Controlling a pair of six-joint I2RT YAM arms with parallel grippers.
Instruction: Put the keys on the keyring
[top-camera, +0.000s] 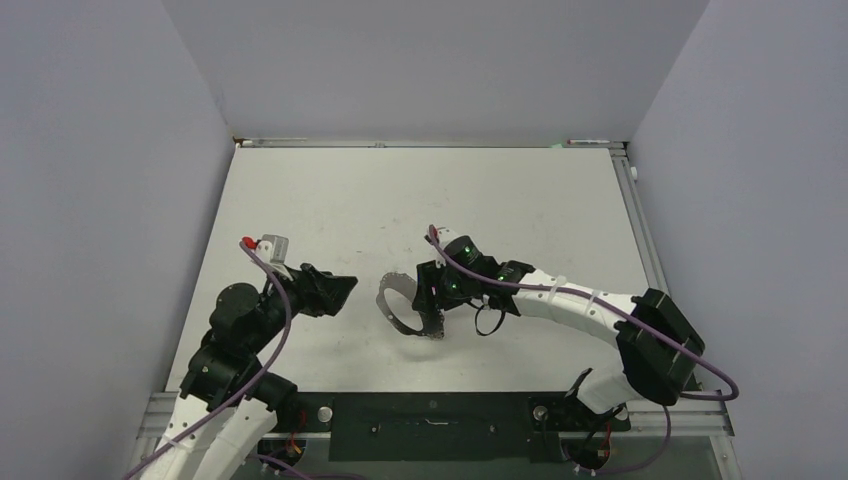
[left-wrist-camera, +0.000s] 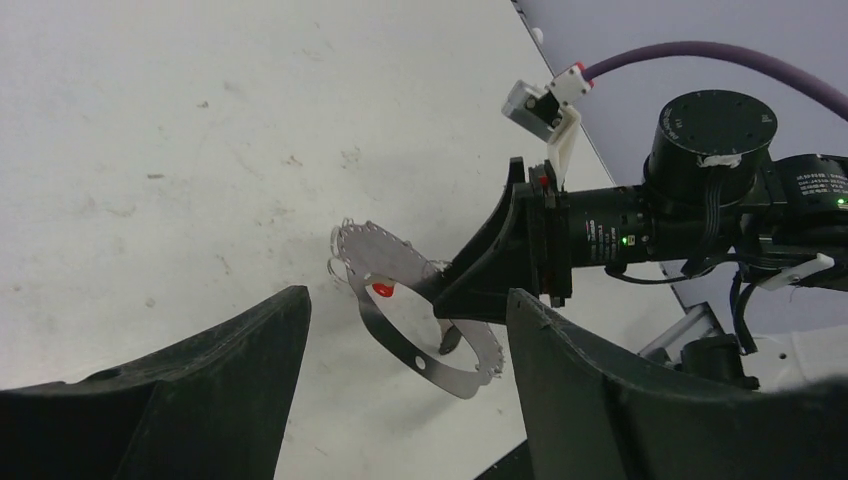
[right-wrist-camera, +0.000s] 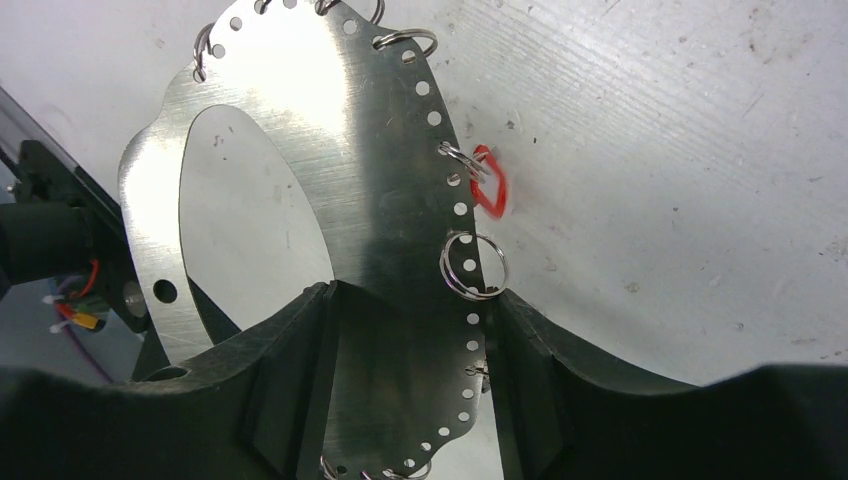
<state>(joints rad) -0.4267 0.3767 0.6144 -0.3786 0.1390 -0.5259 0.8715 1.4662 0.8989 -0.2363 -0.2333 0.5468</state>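
Right wrist: my right claw (right-wrist-camera: 412, 300) clamps the keyring (right-wrist-camera: 380, 180); red tag (right-wrist-camera: 490, 185) at a rim loop (right-wrist-camera: 458, 160). My left claw (left-wrist-camera: 407, 300) wide, empty.

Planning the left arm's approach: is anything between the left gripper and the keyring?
Nothing visible. Only bare table lies between the open left gripper and the keyring, which the right gripper holds from the opposite side.

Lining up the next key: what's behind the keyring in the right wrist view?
A red tag pokes out past the rim of the keyring, beside a wire loop; table shows around it. The keyring covers the rest of the tag.
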